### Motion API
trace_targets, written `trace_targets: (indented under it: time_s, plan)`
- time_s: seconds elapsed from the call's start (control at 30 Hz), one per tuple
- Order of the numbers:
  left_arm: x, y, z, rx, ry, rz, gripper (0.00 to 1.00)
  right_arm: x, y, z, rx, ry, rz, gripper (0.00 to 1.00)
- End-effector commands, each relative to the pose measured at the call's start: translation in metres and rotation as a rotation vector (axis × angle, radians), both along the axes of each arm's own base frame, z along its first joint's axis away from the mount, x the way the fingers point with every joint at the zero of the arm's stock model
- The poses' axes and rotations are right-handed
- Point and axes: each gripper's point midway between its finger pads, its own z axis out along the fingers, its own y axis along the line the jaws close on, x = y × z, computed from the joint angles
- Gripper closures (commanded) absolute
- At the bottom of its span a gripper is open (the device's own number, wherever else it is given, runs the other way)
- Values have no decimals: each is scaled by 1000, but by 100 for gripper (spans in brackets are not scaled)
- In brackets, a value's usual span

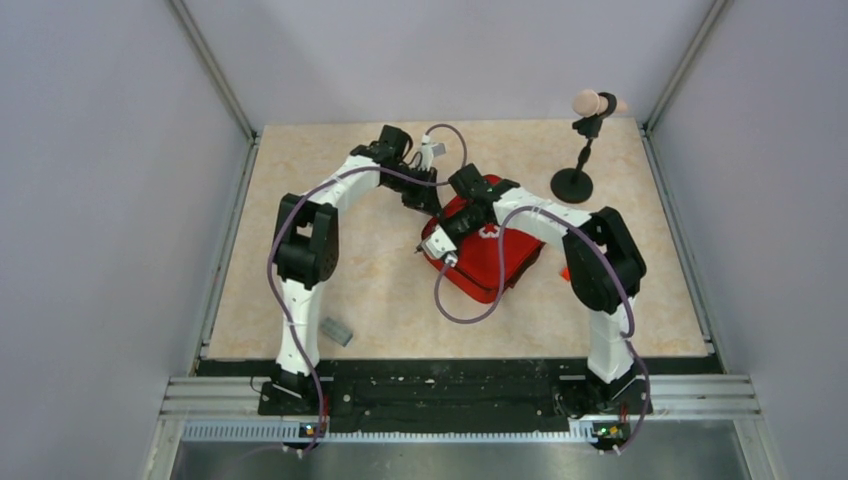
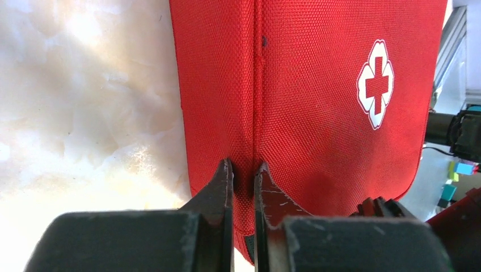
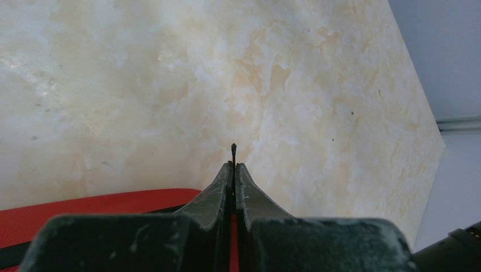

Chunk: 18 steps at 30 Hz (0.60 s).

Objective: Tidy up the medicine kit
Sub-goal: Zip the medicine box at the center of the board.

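The medicine kit [image 1: 495, 262], a red pouch, lies mid-table; its white cross emblem [image 2: 375, 84] faces up in the left wrist view. My left gripper [image 2: 244, 170] is at its far left edge [image 1: 428, 198], with the jaws pinched on a raised seam ridge of the red fabric [image 2: 317, 113]. My right gripper [image 3: 233, 165] reaches over the kit to its near left corner [image 1: 441, 254]. Its jaws are shut on a thin black zipper pull [image 3: 233, 148] that pokes out past the tips. The red kit edge [image 3: 85, 207] shows below left of it.
A black stand with a pink ball top [image 1: 585, 150] stands at the back right. A small grey piece [image 1: 336, 331] lies near the left arm's base. A small orange-red block [image 1: 565, 272] peeks out by the right arm. Purple cables loop over the kit.
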Motion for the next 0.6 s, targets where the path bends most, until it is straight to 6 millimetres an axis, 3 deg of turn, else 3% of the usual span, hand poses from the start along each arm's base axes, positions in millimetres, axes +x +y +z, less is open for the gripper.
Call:
trace_targets:
  time_s: [0.0,0.13,0.23,0.4,0.57]
  plan:
    - [18,37,-37,175,-57,-23,100,-52,-49,-14,-185,119,30,100]
    - [57,54,-26,202,-146,-15,100,-64,-93,-18,-267,173,9,100]
    - [73,61,-21,208,-180,-23,100,-74,-121,-20,-310,183,3,100]
    - [77,73,-24,231,-192,-38,100,-101,-166,-20,-402,188,51,100]
    - [78,81,-30,232,-183,-25,100,-102,-203,-30,-478,145,56,100]
